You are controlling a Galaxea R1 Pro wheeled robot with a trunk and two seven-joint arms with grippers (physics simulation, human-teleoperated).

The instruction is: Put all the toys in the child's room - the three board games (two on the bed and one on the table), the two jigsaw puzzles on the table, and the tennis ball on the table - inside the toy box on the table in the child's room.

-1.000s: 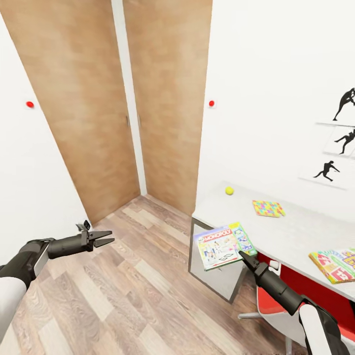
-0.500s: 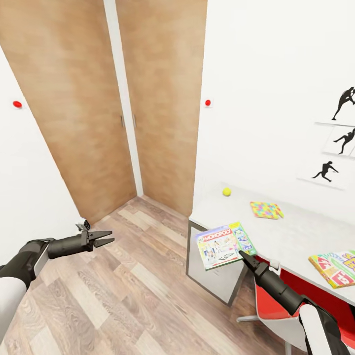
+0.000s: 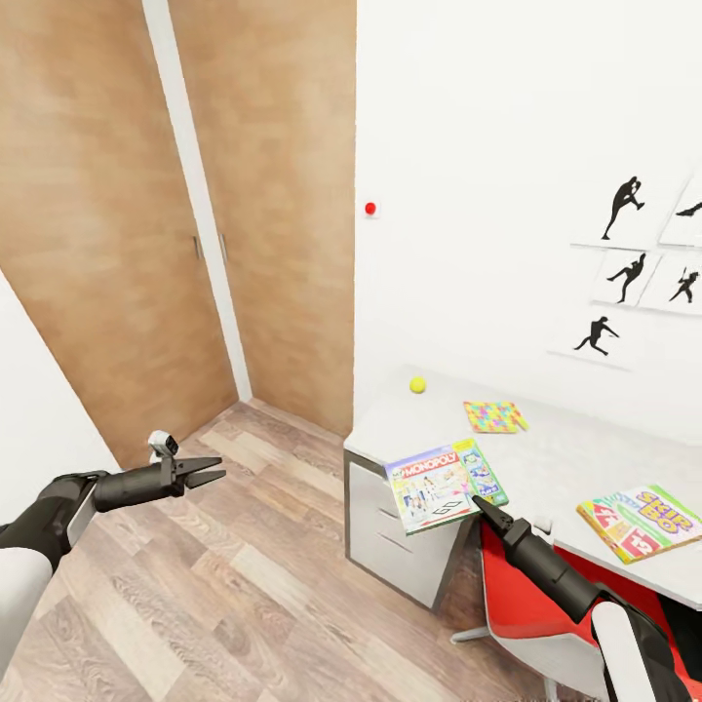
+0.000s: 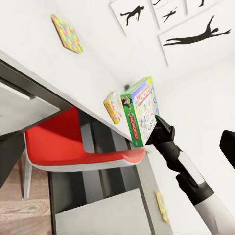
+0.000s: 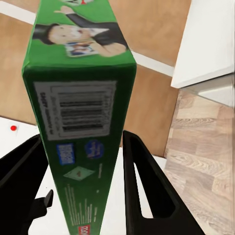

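Looking down from the head, the right gripper (image 3: 480,503) pinches the lower corner of the Monopoly box (image 3: 445,485), holding it in the air over the near end of the table (image 3: 556,458). Further along the table top lie the tennis ball (image 3: 417,385) by the wall, one jigsaw puzzle (image 3: 494,416) beside it, and the Skip-Bo box (image 3: 639,520) near the front edge. A red chair (image 3: 526,609) sits tucked under the table below the right arm. The left gripper (image 3: 203,475) hangs over the wood floor (image 3: 244,585), well apart from the table, its fingers wide open with nothing between them. Wooden doors (image 3: 146,214) stand in the corner, a red button (image 3: 370,208) is on the white wall, and black sports pictures (image 3: 629,258) hang above the table.

From the left wrist, the Monopoly box (image 4: 141,117) shows edge-on, clamped at its corner by the right gripper (image 4: 157,125); the Skip-Bo box (image 4: 114,107) lies just behind it on the table (image 4: 58,73), with the jigsaw puzzle (image 4: 66,33) further off and the red chair (image 4: 73,147) underneath.

From the right wrist, the green edge of the Monopoly box (image 5: 81,117) stands between the two black fingers (image 5: 142,181), which close against it.
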